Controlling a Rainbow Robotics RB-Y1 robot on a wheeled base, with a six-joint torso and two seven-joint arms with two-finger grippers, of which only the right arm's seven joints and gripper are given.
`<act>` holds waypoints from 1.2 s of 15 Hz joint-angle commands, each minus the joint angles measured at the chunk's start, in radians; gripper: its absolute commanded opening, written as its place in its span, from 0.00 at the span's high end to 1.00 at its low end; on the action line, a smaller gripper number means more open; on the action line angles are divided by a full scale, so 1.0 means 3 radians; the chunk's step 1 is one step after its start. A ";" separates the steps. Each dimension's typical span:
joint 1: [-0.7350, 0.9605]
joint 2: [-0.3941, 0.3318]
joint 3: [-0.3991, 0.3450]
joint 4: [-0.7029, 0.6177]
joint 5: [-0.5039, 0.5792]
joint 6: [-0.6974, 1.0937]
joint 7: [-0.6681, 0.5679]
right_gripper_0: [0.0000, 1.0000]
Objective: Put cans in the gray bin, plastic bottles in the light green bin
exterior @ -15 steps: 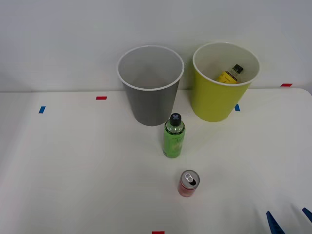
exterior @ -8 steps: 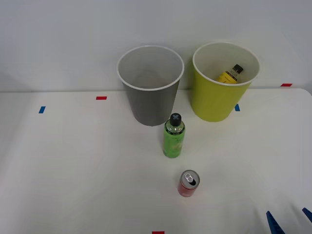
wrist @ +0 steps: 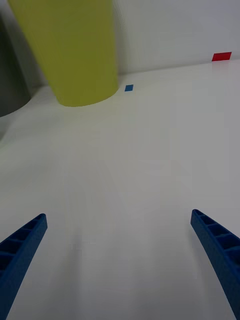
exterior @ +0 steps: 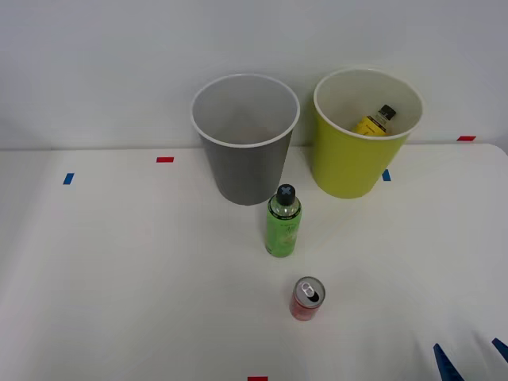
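Nothing has moved; right gripper (wrist: 120,250) gapes wide, holding nothing.

Blue ribbed tapered gripper fingers (wrist: 220,250)

Upright red can (exterior: 307,299) near green bottle (exterior: 282,222); yellow bottle (exterior: 374,122) inside lime bin (exterior: 347,169)

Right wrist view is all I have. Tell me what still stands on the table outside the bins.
Observer: A green bottle stands upright in front of the gray bin.
Operator: List anything else.
Observer: A red can stands upright, nearer the robot than that bottle.
Operator: Report what is inside the light green bin.
Observer: A yellow bottle with a black cap lies inside it.
Operator: Place my hand against the can.
Observer: The right hand is open at the front view's bottom right corner, to the right of the can and apart from it.
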State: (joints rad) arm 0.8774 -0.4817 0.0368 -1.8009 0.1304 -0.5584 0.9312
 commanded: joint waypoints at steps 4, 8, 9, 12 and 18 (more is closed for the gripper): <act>0.0000 0.0000 0.0000 0.0000 0.0000 0.0000 0.0000 0.00; 0.0000 0.0000 0.0000 0.0000 0.0000 0.0000 0.0000 0.00; 0.0000 0.0000 0.0000 0.0000 0.0000 0.0000 0.0000 0.00; 0.0000 0.0000 0.0000 0.0000 0.0000 0.0000 0.0000 0.00; 0.0000 0.0000 0.0000 0.0000 0.0000 0.0000 0.0000 0.00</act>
State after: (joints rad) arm 0.8774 -0.4817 0.0368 -1.8009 0.1304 -0.5584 0.9311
